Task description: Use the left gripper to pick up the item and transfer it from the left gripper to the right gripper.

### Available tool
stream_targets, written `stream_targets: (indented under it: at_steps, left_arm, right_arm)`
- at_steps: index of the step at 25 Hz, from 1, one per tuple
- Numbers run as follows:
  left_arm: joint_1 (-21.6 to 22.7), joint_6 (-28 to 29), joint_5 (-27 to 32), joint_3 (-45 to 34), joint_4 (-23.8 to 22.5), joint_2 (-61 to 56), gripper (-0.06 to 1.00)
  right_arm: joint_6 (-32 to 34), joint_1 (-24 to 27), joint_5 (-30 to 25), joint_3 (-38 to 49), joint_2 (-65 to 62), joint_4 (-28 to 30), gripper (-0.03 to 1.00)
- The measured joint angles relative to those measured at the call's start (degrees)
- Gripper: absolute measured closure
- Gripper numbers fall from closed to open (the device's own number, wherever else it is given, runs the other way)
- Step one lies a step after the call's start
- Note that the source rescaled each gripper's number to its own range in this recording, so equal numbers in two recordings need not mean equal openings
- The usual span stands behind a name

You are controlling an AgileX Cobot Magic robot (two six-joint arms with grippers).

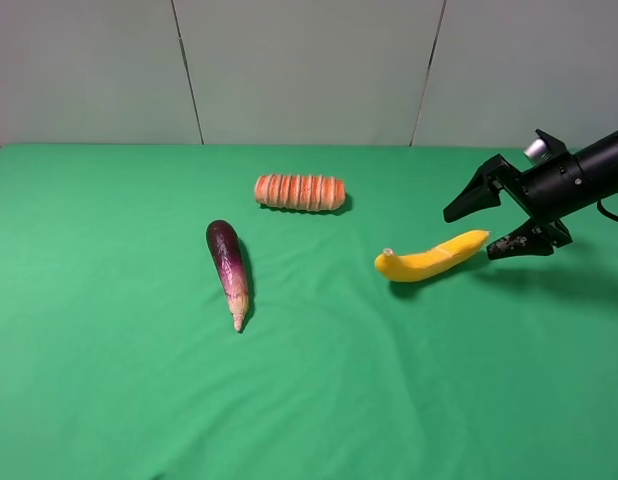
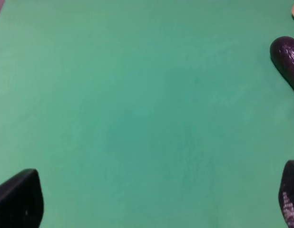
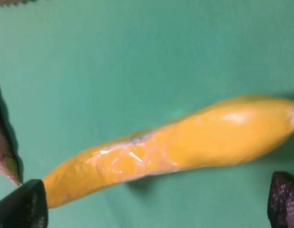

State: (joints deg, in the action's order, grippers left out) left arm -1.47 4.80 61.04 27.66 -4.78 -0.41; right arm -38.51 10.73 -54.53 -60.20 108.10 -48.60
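The yellow banana (image 1: pixel 429 261) lies on the green cloth right of centre, its tip pointing right. My right gripper (image 1: pixel 468 236) is open, with its two fingers either side of the banana's right tip and not closed on it. In the right wrist view the banana (image 3: pixel 185 145) fills the space between the open fingertips (image 3: pixel 23 206). My left gripper (image 2: pixel 154 204) is open and empty over bare cloth. It does not show in the exterior high view.
A purple eggplant (image 1: pixel 229 262) lies left of centre and shows at the edge of the left wrist view (image 2: pixel 287 59). A ridged orange roll (image 1: pixel 300 192) lies behind it. Green cloth (image 1: pixel 109 360) covers the table, with grey wall panels behind.
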Motion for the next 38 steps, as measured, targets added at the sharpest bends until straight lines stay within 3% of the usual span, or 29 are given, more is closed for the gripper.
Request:
stream_targets:
  at_steps: [23, 32, 38]
  left_arm:
    - [0.0, 0.0, -0.1, 0.0, 0.0, 0.0, -0.06]
    - [0.0, 0.0, -0.1, 0.0, 0.0, 0.0, -0.06]
    - [0.0, 0.0, -0.1, 0.0, 0.0, 0.0, -0.06]
  right_arm:
    - [11.0, 0.0, 0.5, 0.0, -20.7, 12.0, -0.03]
    - [13.1, 0.0, -2.1, 0.0, -31.2, 13.6, -0.03]
    - [16.1, -1.2, -4.1, 0.0, -39.3, 18.4, -0.03]
